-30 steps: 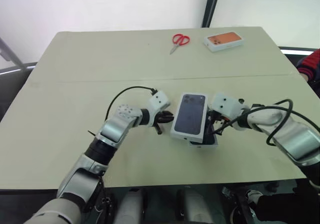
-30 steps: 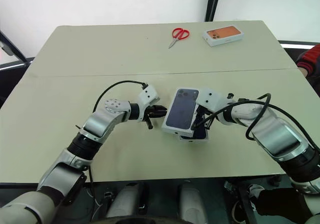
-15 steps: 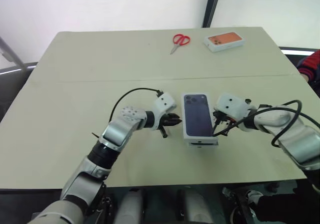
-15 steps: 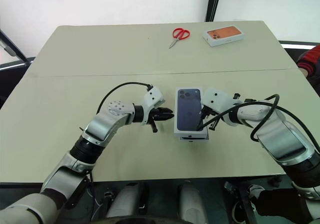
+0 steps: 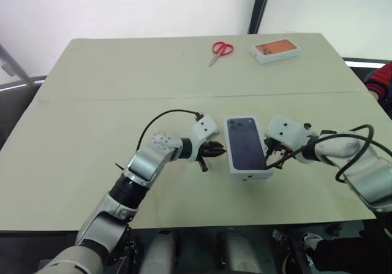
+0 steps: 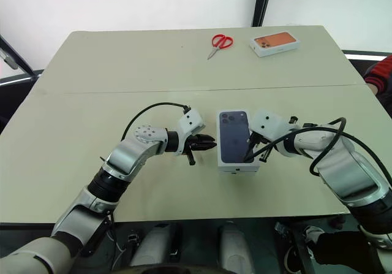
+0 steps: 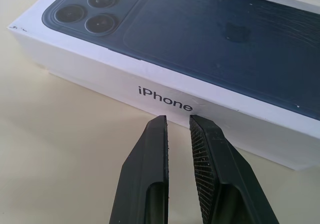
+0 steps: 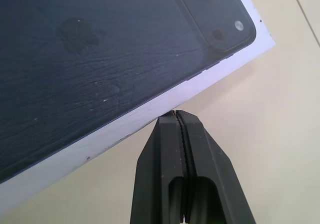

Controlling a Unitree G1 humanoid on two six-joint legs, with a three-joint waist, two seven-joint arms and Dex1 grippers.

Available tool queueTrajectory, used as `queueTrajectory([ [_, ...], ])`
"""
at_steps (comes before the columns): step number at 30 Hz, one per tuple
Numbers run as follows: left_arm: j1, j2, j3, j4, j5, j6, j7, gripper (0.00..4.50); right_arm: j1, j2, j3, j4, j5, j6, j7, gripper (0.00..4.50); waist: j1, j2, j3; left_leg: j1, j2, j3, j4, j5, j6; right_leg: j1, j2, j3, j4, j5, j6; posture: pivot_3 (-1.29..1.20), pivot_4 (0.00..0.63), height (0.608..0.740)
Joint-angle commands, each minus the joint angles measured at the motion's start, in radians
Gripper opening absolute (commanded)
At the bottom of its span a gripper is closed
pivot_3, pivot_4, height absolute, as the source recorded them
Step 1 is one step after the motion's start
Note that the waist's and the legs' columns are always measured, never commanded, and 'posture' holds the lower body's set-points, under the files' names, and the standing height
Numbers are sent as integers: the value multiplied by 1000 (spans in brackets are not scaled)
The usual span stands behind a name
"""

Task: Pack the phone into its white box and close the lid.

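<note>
White cardboard lid (image 5: 247,151) with dark navy phone picture on top, red-handled scissors (image 5: 220,49), white box with orange phone picture (image 5: 275,49), pale beige counter (image 5: 92,102)

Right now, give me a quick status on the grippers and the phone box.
Left gripper nearly shut, empty, at the lid's side. Right gripper shut, empty, at its other side. Lid sits on the box. Nothing in the way.

Pale beige table (image 5: 122,72) before white wall (image 5: 122,7), dark post (image 5: 260,4).

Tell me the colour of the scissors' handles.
Red; the scissors lie at the table's far side, seen best in the right eye view.
</note>
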State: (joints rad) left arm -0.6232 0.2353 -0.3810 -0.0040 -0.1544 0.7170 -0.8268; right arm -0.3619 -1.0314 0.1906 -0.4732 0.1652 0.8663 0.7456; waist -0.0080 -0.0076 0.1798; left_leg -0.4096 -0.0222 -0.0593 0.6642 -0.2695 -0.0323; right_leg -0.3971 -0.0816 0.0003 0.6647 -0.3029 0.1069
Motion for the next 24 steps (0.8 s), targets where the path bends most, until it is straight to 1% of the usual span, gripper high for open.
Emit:
queueTrajectory([
  [1,-9,-20,-23,-69,-26,-21,-21,773,7,-1,-18,-66,5,-13,23,21,0,0,0,0,0,0,0,0,0,0,0,0,0,0,0,0,150,740],
  [13,0,-14,-39,-81,-26,-17,-34,773,44,4,-28,-73,-16,-19,32,21,0,0,0,0,0,0,0,0,0,0,0,0,0,0,0,0,150,740],
  [19,9,-1,-53,-58,-8,-21,-29,773,52,6,-24,-74,-26,-23,37,21,0,0,0,0,0,0,0,0,0,0,0,0,0,0,0,0,150,740],
  [24,13,7,-37,-52,-14,-18,-28,773,61,-5,-40,-65,-33,-31,45,21,-1,0,0,0,0,0,0,0,0,0,0,0,0,0,0,0,150,740],
])
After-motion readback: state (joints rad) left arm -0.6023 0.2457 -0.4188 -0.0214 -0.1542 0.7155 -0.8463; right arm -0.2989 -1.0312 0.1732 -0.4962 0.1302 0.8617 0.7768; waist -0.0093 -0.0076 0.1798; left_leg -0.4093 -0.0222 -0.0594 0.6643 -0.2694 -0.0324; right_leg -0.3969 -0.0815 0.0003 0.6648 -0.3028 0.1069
